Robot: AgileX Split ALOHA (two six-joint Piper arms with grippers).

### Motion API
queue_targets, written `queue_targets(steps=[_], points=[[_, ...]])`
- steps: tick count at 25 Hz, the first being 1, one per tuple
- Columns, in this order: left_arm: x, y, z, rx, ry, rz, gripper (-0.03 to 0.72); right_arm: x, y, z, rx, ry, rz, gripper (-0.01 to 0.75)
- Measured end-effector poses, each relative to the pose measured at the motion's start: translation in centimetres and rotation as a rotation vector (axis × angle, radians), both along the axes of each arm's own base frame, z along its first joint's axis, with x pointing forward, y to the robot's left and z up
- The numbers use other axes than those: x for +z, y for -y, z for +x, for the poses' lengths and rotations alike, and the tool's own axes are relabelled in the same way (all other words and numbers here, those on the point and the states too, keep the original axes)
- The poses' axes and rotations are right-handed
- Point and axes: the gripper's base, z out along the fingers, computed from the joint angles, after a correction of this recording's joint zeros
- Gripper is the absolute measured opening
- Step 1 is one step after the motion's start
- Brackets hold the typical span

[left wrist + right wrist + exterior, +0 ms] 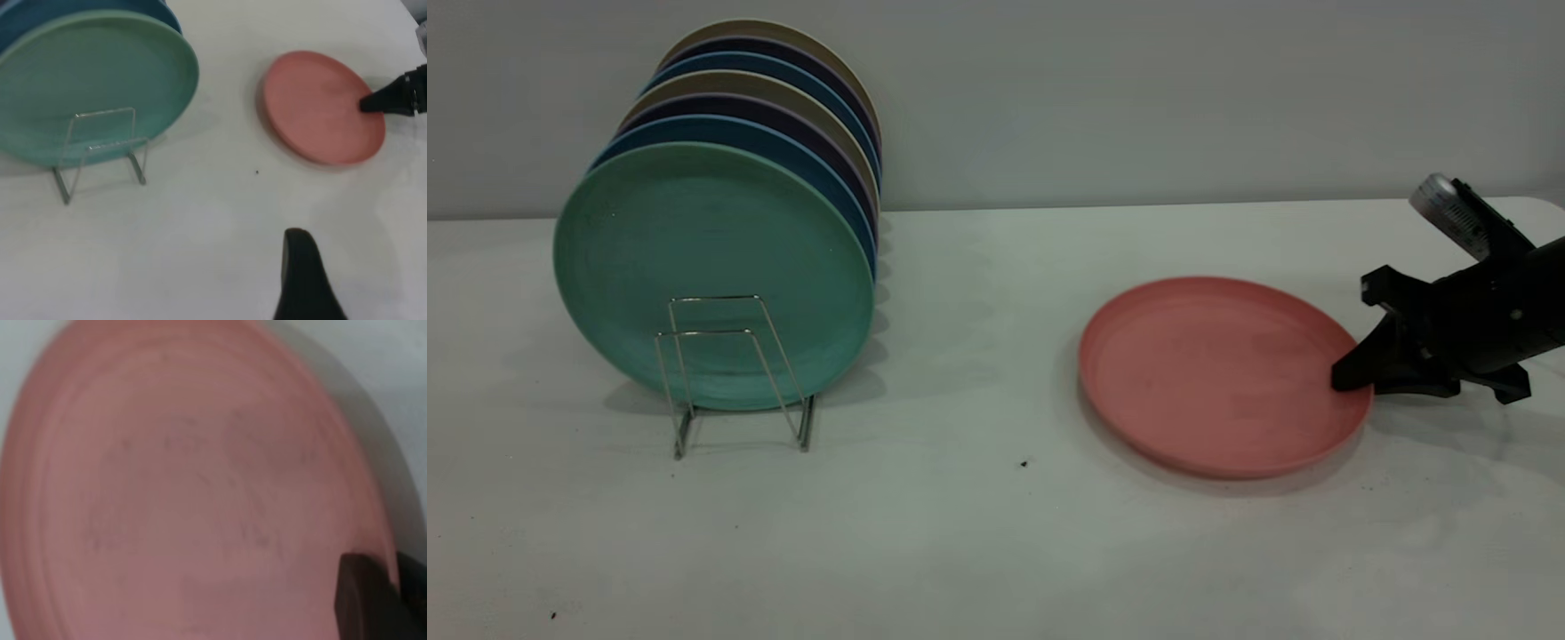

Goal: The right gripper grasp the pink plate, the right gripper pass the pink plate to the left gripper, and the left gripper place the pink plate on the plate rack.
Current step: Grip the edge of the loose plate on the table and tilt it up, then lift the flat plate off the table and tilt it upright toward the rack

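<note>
The pink plate lies flat on the white table at the right; it also shows in the left wrist view and fills the right wrist view. My right gripper is at the plate's right rim. One finger rests inside the plate and the other sits outside the rim, closed on it. The plate rack stands at the left, with a green plate at its front. Only one finger of my left gripper shows, above bare table.
Several blue, purple and tan plates stand upright in the rack behind the green one. Two empty wire loops stick out at the rack's front. A small dark speck lies on the table between rack and pink plate.
</note>
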Motion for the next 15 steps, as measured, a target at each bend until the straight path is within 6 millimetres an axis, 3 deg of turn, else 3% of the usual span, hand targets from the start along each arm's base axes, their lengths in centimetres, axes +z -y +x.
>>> queue_targets(steps=[8, 11, 15], points=[[-1.0, 0.6, 1.3, -0.01, -0.125, -0.091, 0.47, 4.1, 2.0, -0.3, 0.114, 0.083, 0.101, 0.016], [-1.9, 1.0, 2.6, -0.029, -0.178, -0.133, 0.47, 4.8, 1.1, -0.4, 0.158, 0.088, 0.106, 0.016], [-3.4, 1.5, 4.8, -0.052, -0.223, -0.188, 0.47, 5.2, -1.7, -0.5, 0.241, 0.082, 0.133, 0.016]])
